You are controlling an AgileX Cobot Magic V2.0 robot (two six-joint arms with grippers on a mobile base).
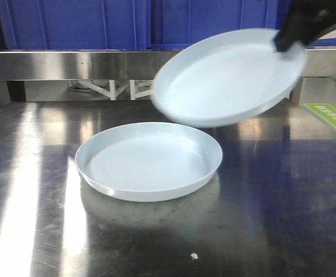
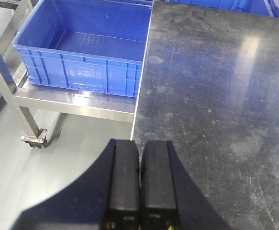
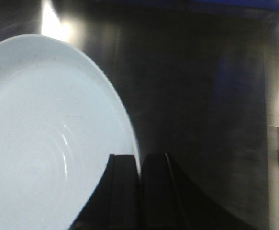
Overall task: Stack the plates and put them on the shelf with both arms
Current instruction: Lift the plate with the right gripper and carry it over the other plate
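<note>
One pale bluish-white plate lies flat on the steel table. A second plate hangs tilted in the air above and to the right of it, blurred. My right gripper is shut on its far right rim. In the right wrist view the held plate fills the left side, faint concentric ridges inside, with its rim pinched between the gripper jaws. My left gripper is shut and empty, over the table's left edge, away from both plates.
The steel table has a separate steel rack with blue crates behind it. A blue crate sits on a wheeled steel cart left of the table. A green label lies at the right edge.
</note>
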